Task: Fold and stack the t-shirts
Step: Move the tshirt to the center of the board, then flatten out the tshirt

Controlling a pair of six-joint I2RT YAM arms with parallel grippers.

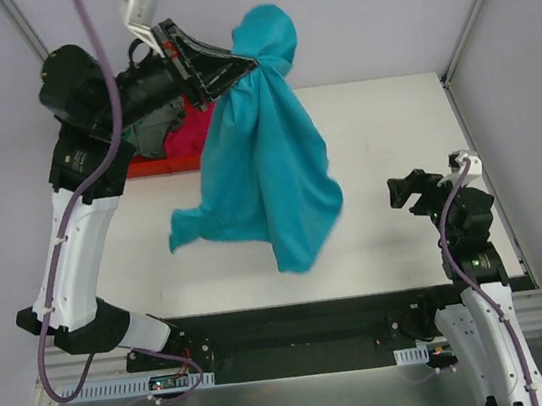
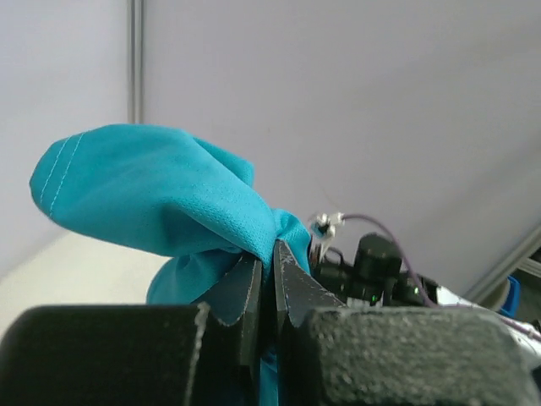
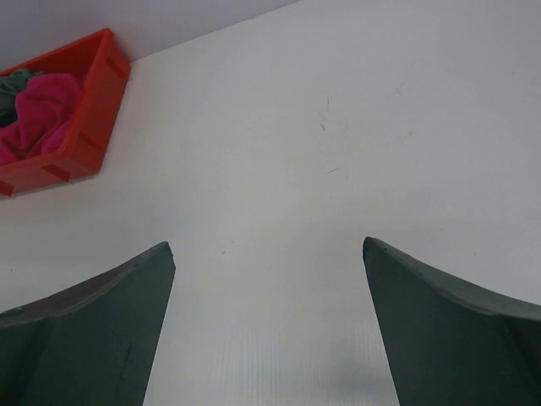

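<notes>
Pick-up: my left tool (image 1: 249,62) pinches teal t-shirt (image 1: 265,163) aloft | right tool (image 1: 406,191) spread, idle | next I lay it flat on bench (image 1: 391,125)

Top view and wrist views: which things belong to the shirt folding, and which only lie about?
Job: teal shirt, pinched by left gripper; pink shirt; green shirt; right gripper, open.
Lying about: red bin holding those two shirts; table.
</notes>
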